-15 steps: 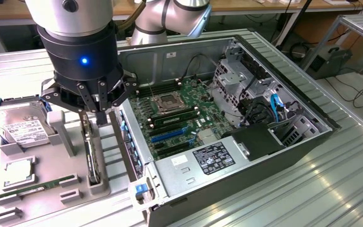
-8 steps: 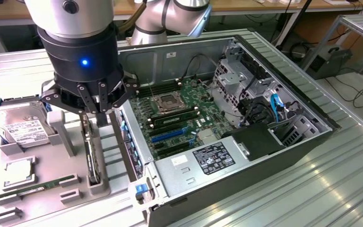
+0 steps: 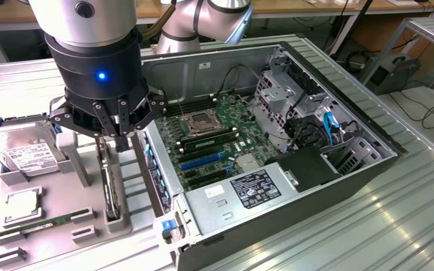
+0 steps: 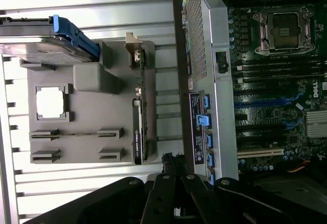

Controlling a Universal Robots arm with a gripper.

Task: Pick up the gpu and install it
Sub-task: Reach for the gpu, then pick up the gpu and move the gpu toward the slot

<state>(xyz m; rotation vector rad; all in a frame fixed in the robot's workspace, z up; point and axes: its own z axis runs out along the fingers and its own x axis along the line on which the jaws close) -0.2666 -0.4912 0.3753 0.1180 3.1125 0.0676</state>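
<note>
The gpu [image 3: 109, 183] stands on edge in a slot of the grey holder tray [image 3: 51, 240], beside the open computer case [image 3: 338, 169]. In the wrist view the gpu [image 4: 141, 122] appears edge-on as a thin dark card, with its silver bracket [image 4: 134, 43] at one end. My gripper [image 3: 120, 142] hangs above and beside the card, on the case side, shut, with nothing between its fingers. In the wrist view the gripper [image 4: 168, 160] sits a little off the card's other end, toward the case wall.
On the tray are a silver hard drive in a blue frame [image 3: 21, 148], a CPU [image 3: 22, 202] and a green RAM stick [image 3: 43, 221]. The case holds the motherboard [image 3: 217, 138] with blue expansion slots [image 3: 202, 162]. Ribbed metal tabletop [image 3: 368, 231] surrounds everything.
</note>
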